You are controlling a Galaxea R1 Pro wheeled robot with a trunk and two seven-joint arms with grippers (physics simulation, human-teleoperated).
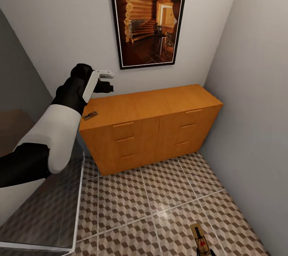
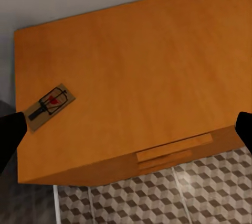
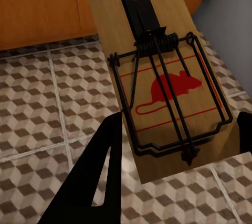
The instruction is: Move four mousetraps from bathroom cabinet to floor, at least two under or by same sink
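The wide orange-brown wooden cabinet (image 1: 152, 124) stood against the wall on the cube-patterned tiled bathroom floor (image 1: 160, 208). The left gripper (image 1: 105, 80) hovered above the cabinet top with its jaws spread wide and empty. One small tan wooden mousetrap (image 2: 48, 106) lay near the top's left edge. The right gripper (image 3: 176, 153) held another tan mousetrap with a red mouse print (image 3: 165, 80) above the tiles. A careless descent could nudge the cabinet-top trap over that near edge.
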